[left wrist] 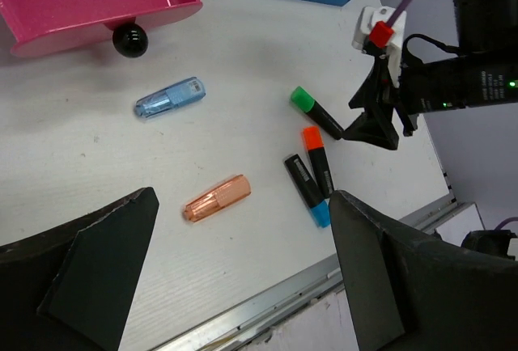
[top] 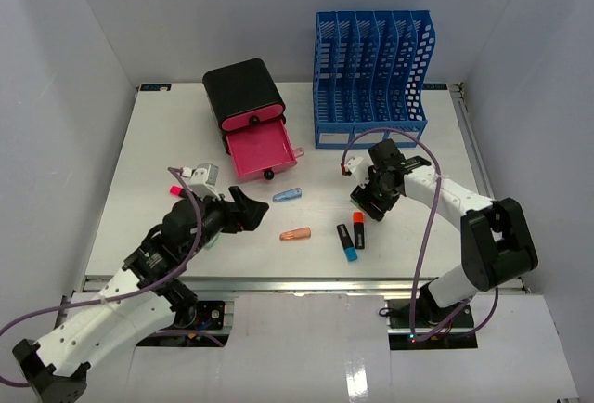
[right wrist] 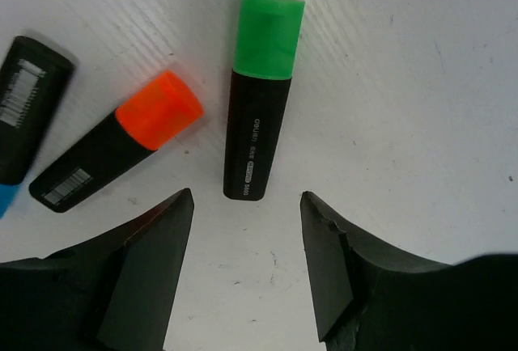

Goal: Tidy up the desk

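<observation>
The white desk (top: 153, 157) carries loose items near its front middle. A green-capped highlighter (right wrist: 259, 96) lies just ahead of my right gripper (right wrist: 247, 274), which is open and empty, its jaws just short of the marker's black end. An orange-capped highlighter (right wrist: 121, 141) and a blue-capped one (left wrist: 307, 191) lie beside it. My left gripper (left wrist: 243, 286) is open and empty, held above the desk near an orange capsule (left wrist: 217, 198). A blue capsule (left wrist: 170, 98) lies farther off. In the top view the right gripper (top: 368, 206) hides the green marker and the left gripper (top: 245, 210) sits left of the capsules.
A black box (top: 243, 95) stands at the back with its pink drawer (top: 263, 150) pulled open, its black knob (left wrist: 129, 40) facing the capsules. A blue slotted file rack (top: 371, 73) stands at the back right. The metal rail (top: 278, 282) runs along the front edge.
</observation>
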